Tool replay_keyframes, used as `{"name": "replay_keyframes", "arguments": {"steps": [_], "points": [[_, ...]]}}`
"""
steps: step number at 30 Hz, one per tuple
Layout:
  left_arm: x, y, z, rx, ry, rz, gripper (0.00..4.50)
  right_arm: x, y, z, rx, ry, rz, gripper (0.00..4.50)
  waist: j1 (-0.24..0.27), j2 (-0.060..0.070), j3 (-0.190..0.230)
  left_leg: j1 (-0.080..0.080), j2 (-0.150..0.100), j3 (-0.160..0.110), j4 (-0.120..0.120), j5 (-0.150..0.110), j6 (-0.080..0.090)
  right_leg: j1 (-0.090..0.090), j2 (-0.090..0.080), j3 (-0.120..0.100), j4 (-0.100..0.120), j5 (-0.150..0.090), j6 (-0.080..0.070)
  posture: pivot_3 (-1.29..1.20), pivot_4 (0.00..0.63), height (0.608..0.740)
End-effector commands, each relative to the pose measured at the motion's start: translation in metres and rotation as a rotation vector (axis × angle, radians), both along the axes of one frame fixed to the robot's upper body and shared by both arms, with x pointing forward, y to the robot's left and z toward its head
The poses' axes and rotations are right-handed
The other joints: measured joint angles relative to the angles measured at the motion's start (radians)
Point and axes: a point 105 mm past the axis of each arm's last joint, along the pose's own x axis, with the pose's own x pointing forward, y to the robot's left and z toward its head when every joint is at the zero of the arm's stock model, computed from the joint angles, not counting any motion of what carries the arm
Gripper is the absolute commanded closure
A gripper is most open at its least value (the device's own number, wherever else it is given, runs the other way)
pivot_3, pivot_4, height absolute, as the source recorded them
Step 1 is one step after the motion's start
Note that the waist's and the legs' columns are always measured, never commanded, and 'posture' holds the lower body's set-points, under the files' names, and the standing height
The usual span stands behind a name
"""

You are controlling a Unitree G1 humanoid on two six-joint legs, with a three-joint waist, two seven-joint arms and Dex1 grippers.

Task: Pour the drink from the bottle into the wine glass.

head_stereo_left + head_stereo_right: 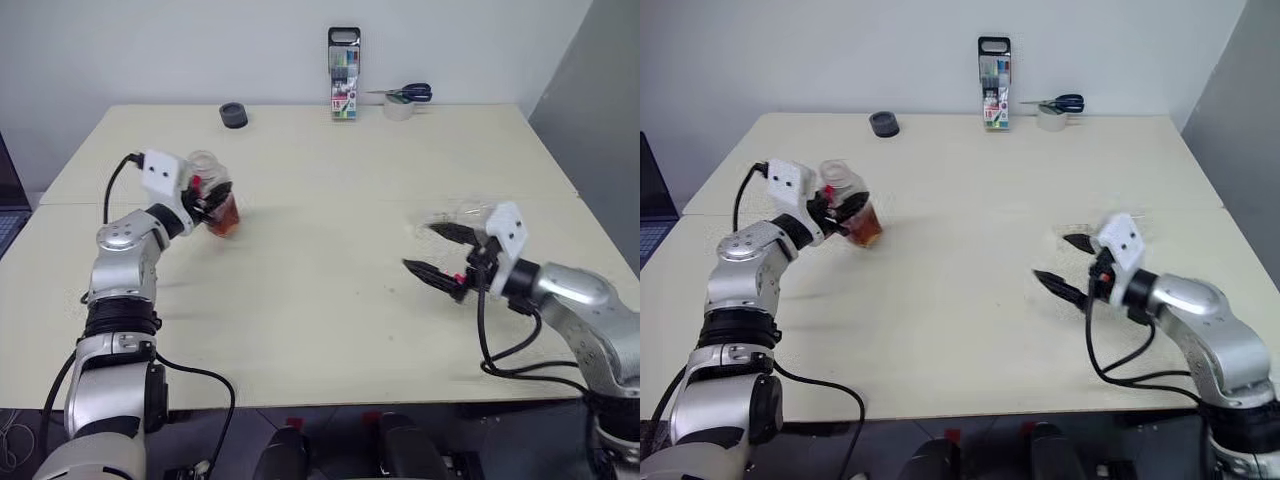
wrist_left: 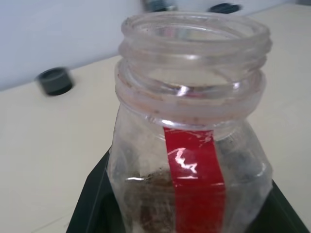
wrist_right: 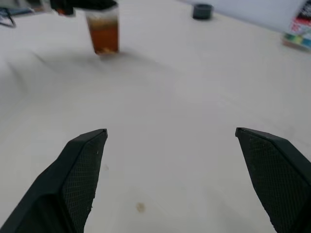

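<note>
Left gripper (image 1: pixel 205 200): clamped shut on the bottle (image 1: pixel 217 195), at about 9 o'clock of the desk (image 1: pixel 330 300); grip sat around the middle of the squarish body, probably so the neck stays free for pouring.
Bottle: upright or nearly so, cap off and mouth open in the left wrist view, red label strip facing the camera; whether it touched the desk or hung just above it, couldn't tell.
Drink (image 3: pixel 104 40): amber liquid sat in the lower part of the bottle, upper part clear; none looked spilled on the desk.
Right gripper (image 1: pixel 447 255): spread wide, holding nothing, at about 4 o'clock, fingers pointing across toward the bottle side; likely free to take or steady the glass.
Wine glass: a faint clear shape just behind the right gripper might have been it, too blurred to be sure.
Black cap-like thing (image 1: pixel 233 115): far edge at about 11 o'clock, well apart from the bottle.
Pen pack (image 1: pixel 343 75), tape roll (image 1: pixel 399 108), scissors (image 1: pixel 410 93): far edge near 12–1 o'clock, out of the way.
Task stage: judged pouring not yet begun.
</note>
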Motion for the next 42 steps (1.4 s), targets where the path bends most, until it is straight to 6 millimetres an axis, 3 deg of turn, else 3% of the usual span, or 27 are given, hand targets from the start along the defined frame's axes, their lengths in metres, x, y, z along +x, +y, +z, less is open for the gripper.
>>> {"name": "replay_keyframes", "arguments": {"steps": [1, 8, 21, 29, 37, 42], "points": [[-0.004, 0.025, 0.018, -0.035, -0.054, 0.096, 2.77, 0.005, 0.03, 0.01, 0.009, -0.028, 0.057, 0.0, 0.004, 0.0, 0.0, 0.0, -0.001, 0.0, 0.0, 0.0, 0.0, 0.0, -0.001, 0.0, 0.0, 0.0, 0.0, 0.0, 0.15, 0.74], [-0.009, 0.052, 0.012, -0.07, -0.049, 0.237, 2.77, 0.021, 0.089, 0.013, -0.016, -0.063, 0.16, 0.0, 0.009, 0.0, 0.0, -0.001, -0.001, 0.0, 0.002, 0.002, -0.004, -0.001, -0.002, 0.0, 0.0, 0.0, 0.0, 0.0, 0.15, 0.74], [-0.012, 0.052, -0.009, -0.122, -0.061, 0.242, 2.77, 0.018, 0.113, 0.012, -0.026, -0.092, 0.227, 0.0, 0.007, -0.001, -0.001, -0.001, -0.001, -0.001, 0.001, 0.002, -0.004, -0.002, -0.002, -0.001, 0.001, 0.0, 0.0, 0.0, 0.15, 0.74], [-0.012, 0.054, -0.016, -0.147, -0.05, 0.259, 0.12, 0.015, 0.117, 0.013, -0.025, -0.097, 0.242, 0.0, 0.006, -0.001, -0.001, -0.001, -0.001, 0.0, 0.001, 0.002, -0.003, -0.002, -0.002, -0.001, 0.001, 0.0, 0.0, 0.0, 0.15, 0.74], [-0.014, 0.05, -0.022, -0.106, -0.049, 0.247, 0.03, 0.013, 0.118, 0.01, -0.032, -0.099, 0.248, 0.0, 0.006, -0.001, -0.001, -0.001, -0.001, 0.0, 0.001, 0.002, -0.003, -0.002, -0.002, -0.001, 0.001, 0.0, 0.0, 0.0, 0.15, 0.74], [-0.021, 0.049, -0.038, -0.081, -0.046, 0.27, 0.03, 0.016, 0.114, -0.003, -0.074, -0.132, 0.211, 0.0, 0.006, -0.001, -0.001, -0.001, -0.001, 0.0, 0.001, 0.002, -0.003, -0.002, -0.002, -0.001, 0.001, 0.0, 0.0, 0.0, 0.15, 0.74]]}}
